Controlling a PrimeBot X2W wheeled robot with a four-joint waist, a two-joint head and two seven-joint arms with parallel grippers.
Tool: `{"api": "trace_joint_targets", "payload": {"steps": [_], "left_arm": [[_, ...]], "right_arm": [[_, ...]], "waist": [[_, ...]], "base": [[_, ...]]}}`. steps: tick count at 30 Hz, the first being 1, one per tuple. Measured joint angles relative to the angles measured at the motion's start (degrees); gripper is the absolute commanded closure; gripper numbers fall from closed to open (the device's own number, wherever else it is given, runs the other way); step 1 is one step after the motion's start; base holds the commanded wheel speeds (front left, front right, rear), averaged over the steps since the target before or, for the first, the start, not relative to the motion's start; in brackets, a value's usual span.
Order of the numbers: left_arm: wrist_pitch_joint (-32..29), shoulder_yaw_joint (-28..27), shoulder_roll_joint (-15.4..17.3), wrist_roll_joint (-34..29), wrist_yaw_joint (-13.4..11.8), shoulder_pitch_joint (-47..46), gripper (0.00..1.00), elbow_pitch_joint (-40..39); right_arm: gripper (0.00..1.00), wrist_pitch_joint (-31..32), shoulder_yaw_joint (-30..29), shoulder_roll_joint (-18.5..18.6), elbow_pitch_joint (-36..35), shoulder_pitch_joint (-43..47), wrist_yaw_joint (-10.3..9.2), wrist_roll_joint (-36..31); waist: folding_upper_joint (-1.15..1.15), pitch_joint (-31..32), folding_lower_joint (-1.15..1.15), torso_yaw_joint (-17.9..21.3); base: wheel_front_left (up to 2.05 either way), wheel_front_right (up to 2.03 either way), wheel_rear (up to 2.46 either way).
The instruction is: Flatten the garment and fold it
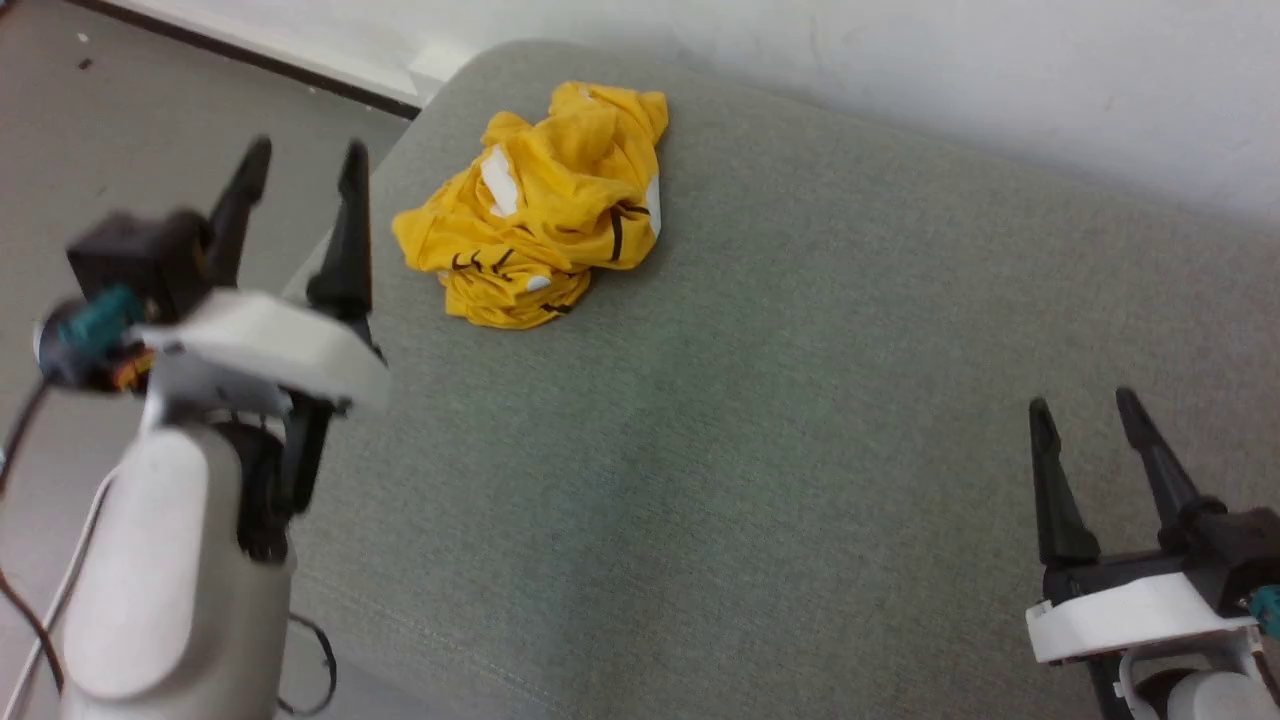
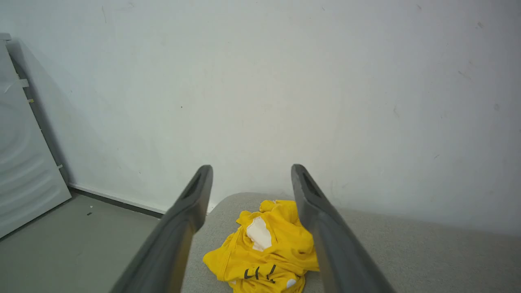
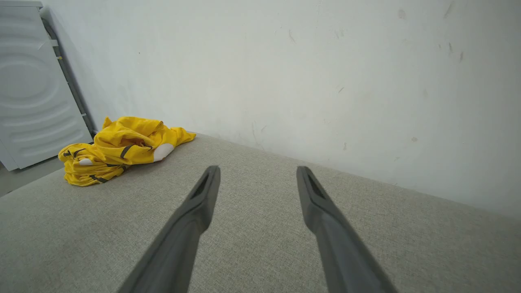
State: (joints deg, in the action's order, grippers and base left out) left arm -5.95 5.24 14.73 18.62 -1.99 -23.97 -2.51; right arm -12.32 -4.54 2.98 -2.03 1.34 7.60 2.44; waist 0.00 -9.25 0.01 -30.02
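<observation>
Left gripper (image 1: 305,150): two long dark fingers on a white wrist, raised over the left edge of the surface. Jaws released and spread, nothing between them. The left wrist view looks level at the wall, with the target low in the frame, so the gripper still has to tilt down.

Mustard-yellow T-shirt of soft cloth (image 1: 535,210), white patches and thin black stripes showing: crumpled in a heap at the far left corner of the grey woven upholstered surface (image 1: 800,420), near the wall, clear of both grippers. I can't pick out a hem, collar or sleeve for sure.

Right gripper (image 1: 1083,402): raised at near right, well apart from the shirt. Jaws also spread and empty, fingers pointing across bare surface.

Step in hand, my read: reach in and make the first grab to open the heap. How I'd run it:
- Left goes first because it's nearer. Come down on an outer fold at the heap's near-left side, not the middle. A middle pinch likely takes several layers and lifts a ball.
- Take one layer if possible, lift, then drag toward the open middle. The heap sits close to the left edge, so spreading in place risks cloth sliding to the grey floor (image 1: 100,130).
- Right has far to travel. Bring it to a second edge point once the cloth hangs open, then pull apart.
- Soft cloth will sag, so keep pulls slow and low.
</observation>
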Motion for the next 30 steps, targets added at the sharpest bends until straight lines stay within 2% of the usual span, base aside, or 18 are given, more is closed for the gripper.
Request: {"api": "trace_joint_targets", "payload": {"steps": [5,11,22,24,30], "left_arm": [[-5.13,-0.76,0.38,2.70,1.26,-10.70,0.00,5.03],[-12.72,-3.13,3.14,6.20,1.92,-19.75,0.00,14.66],[-23.35,-2.29,4.10,9.03,1.97,-23.68,0.00,26.69],[-25.82,-2.19,4.09,9.54,1.76,-23.66,0.00,28.43],[-31.40,-2.18,5.10,9.69,-1.69,-23.29,0.00,31.07]], "right_arm": [[0.00,2.44,0.05,0.01,-4.44,-1.76,0.00,-1.54],[0.00,4.27,1.22,0.73,-7.56,-4.85,0.00,-1.98],[0.00,4.79,1.20,2.25,-8.91,-6.53,0.00,-1.19],[0.00,4.75,1.37,2.29,-8.88,-7.23,0.00,-0.91],[0.00,4.65,1.94,2.29,-8.57,-8.68,0.00,-0.62]], "waist": [[0.00,-4.40,0.01,1.17],[0.00,-10.01,0.01,3.39],[0.00,-17.55,0.00,9.61],[0.00,-18.50,0.00,10.72],[0.00,-20.97,0.00,13.49]], "base": [[0.00,0.00,0.00],[0.00,0.00,0.00],[0.00,0.00,0.00],[0.00,0.00,0.00],[0.00,0.00,0.00]]}}
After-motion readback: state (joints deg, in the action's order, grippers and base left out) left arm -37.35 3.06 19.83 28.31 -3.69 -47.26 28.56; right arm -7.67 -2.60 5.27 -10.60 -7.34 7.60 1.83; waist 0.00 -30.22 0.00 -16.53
